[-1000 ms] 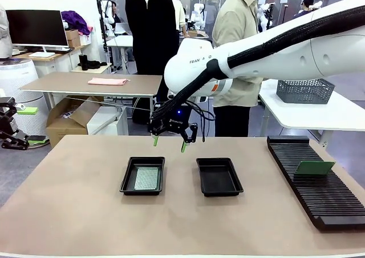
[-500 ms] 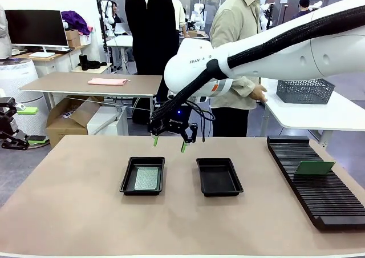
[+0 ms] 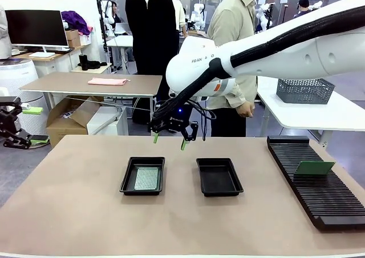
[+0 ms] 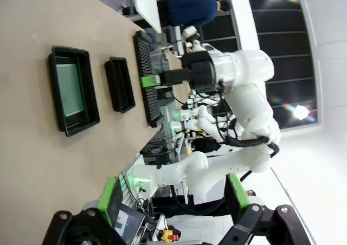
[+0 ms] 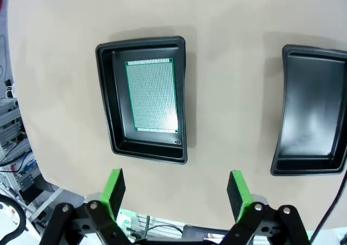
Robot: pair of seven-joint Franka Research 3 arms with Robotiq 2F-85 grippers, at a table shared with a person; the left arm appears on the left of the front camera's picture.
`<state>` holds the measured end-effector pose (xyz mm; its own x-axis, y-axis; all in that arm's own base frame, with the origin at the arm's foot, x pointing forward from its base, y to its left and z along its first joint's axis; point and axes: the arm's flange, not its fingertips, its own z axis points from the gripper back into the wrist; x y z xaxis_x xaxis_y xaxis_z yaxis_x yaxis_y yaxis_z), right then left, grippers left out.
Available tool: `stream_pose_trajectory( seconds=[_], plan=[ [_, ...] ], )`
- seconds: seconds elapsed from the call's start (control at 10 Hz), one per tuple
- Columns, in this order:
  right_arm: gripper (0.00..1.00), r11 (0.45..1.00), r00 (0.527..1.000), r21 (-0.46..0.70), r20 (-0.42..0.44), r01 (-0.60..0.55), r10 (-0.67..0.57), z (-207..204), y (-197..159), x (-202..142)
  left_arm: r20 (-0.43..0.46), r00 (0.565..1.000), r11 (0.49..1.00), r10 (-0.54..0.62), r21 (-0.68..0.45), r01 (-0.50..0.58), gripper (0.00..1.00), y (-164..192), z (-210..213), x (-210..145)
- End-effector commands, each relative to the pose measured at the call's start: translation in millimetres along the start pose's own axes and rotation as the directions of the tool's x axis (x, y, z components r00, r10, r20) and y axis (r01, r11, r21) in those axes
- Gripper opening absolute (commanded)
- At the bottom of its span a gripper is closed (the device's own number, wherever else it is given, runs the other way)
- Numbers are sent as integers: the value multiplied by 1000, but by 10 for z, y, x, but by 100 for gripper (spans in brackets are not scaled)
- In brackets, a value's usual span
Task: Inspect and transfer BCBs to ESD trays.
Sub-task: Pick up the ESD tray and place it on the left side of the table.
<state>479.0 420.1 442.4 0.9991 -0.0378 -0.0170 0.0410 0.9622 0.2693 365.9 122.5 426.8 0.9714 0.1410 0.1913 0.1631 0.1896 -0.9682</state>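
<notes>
1. BCB [image 3: 146, 178] lies flat in the filled tray [image 3: 122, 185]. The right gripper [image 3: 169, 141] hangs above that tray's far right corner, jaws spread wide with nothing between them.
2. In the right wrist view, this board's long axis runs with the tray's long sides, away from the robot. The empty tray [image 3: 219, 177] sits just to the right of the filled tray, not touching it.
3. A second BCB [image 3: 314, 167] leans in a slot of the rack [image 3: 319, 204], well to the right of the filled tray and past the empty one. Its long edge runs along the slot, crosswise to the first board.
4. The next move is probably a short shift rightward to above the empty tray. The right arm is nearer; the left gripper [image 4: 172, 188], also open and empty, waits far to the left of the filled tray.
5. Compared with a second ago, the right gripper sits slightly higher, and boards and trays have not moved. The person in the beige shirt [image 3: 231, 35] has drawn a hand back to their side.
</notes>
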Motion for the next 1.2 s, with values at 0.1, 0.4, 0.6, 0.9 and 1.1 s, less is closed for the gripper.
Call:
stream_pose_trajectory(
  seconds=[0.1, 0.4, 0.6, 0.9, 1.1],
  plan=[
    [100, 993, 998, 106, 55, -48, 42, 20, -458, -241, -25, 998, 986, 59, 158, -54, 100, -303, -213, 30],
    [100, 973, 992, 212, 108, -87, 65, 30, -745, -299, -64, 994, 938, 85, 341, -58, 100, -491, -530, 82],
    [100, 962, 986, 255, 153, -98, 60, 11, -892, -342, -107, 985, 896, 132, 439, -73, 100, -599, -803, 163],
    [100, 924, 983, 357, 168, -134, 78, -53, -1113, -412, -109, 984, 813, 141, 580, -52, 100, -706, -1219, 263],
    [100, 906, 983, 401, 171, -135, 71, -91, -1198, -454, -103, 986, 742, 134, 670, -31, 100, -728, -1463, 308]
  ],
)
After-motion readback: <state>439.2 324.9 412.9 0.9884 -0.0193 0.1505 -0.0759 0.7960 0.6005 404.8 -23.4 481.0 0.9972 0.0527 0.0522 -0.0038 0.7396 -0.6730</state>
